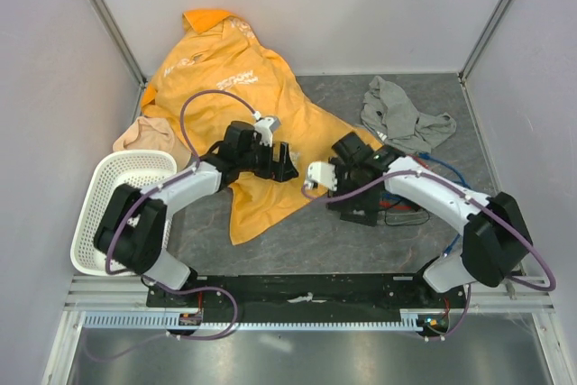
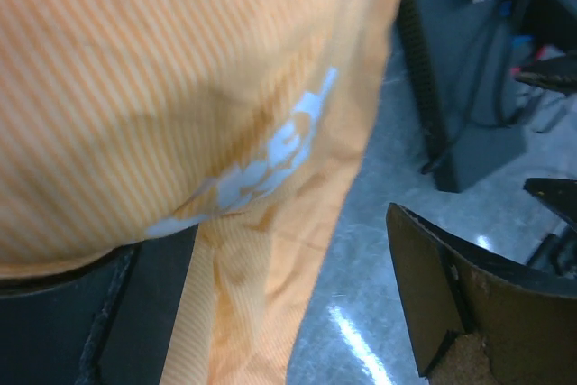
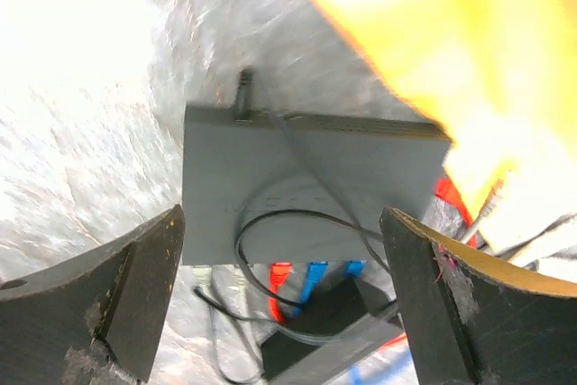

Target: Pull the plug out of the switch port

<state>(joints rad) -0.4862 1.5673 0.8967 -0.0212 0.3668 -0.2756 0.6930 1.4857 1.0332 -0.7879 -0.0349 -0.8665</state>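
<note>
The switch point(image 3: 306, 188), a flat dark slab, lies on the grey table under my right gripper point(image 3: 279, 313). Its right edge holds a red plug point(image 3: 281, 274) and two blue plugs point(image 3: 315, 275), with pale cables in front of them. A black cable loops over its top. My right gripper is open, its fingers point(image 3: 135, 295) standing wide on either side above that edge, touching nothing. From above, the right gripper point(image 1: 345, 182) hovers over the switch point(image 1: 362, 215). My left gripper point(image 1: 281, 165) is open over the orange shirt point(image 1: 234, 87), its fingers point(image 2: 451, 295) wide apart with cloth lying between them.
A black power brick point(image 3: 334, 335) sits just right of the plugs. A grey cloth point(image 1: 401, 114) lies at the back right, a white basket point(image 1: 122, 196) at the left, a peach cloth point(image 1: 144, 132) behind it. Blue cables point(image 1: 451, 173) trail right of the switch.
</note>
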